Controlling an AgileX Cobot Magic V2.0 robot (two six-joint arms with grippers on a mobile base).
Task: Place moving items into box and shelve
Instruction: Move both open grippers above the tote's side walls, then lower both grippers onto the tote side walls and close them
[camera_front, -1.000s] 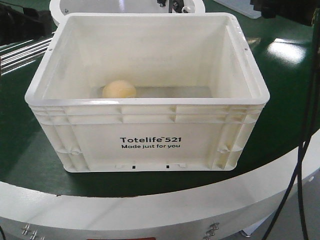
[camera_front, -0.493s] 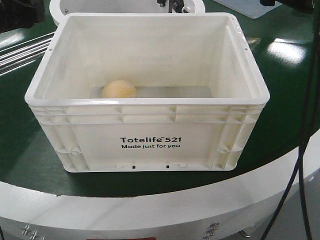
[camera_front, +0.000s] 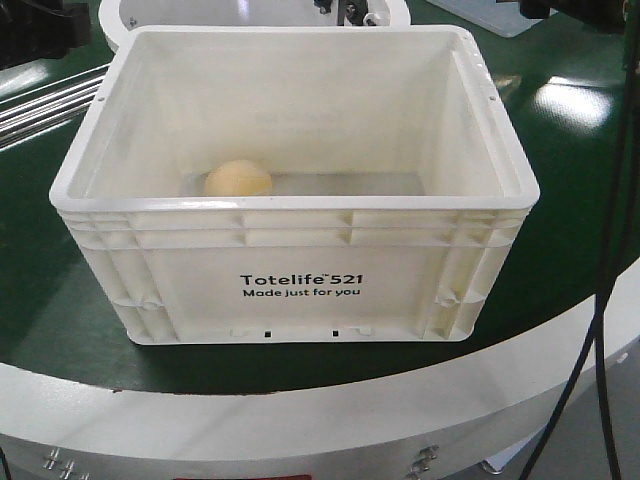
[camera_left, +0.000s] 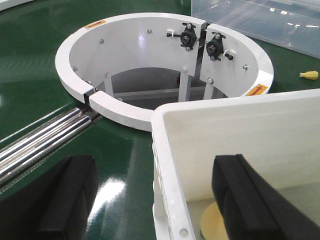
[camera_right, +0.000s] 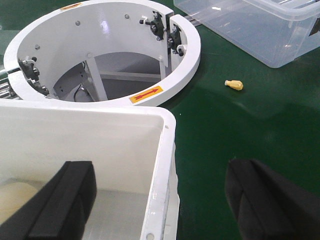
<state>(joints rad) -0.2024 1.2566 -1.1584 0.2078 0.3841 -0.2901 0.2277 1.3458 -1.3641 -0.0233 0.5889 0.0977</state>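
Note:
The box (camera_front: 300, 280), a cream-white crate printed "Totelife 521", stands on the green table. One of the moving items, a pale yellowish ball (camera_front: 238, 178), lies on its floor at the left, also seen as the ball (camera_left: 212, 224) and the ball (camera_right: 15, 200). My left gripper (camera_left: 157, 195) is open, its black fingers (camera_left: 65, 195) up in the air off the box's left side. My right gripper (camera_right: 165, 200) is open and up in the air off the box's back right. Nothing is held.
Behind the box a white ring fixture (camera_left: 125, 22) surrounds an opening in the table. A clear plastic bin (camera_right: 260, 30) sits at the far right, a small yellow object (camera_right: 234, 85) near it. Metal rods (camera_left: 45, 135) run left. Cables (camera_front: 600, 330) hang by the table's white rim (camera_front: 300, 420).
The dark gripper shapes at the top corners of the front view have shifted slightly. The box and the ball have not moved.

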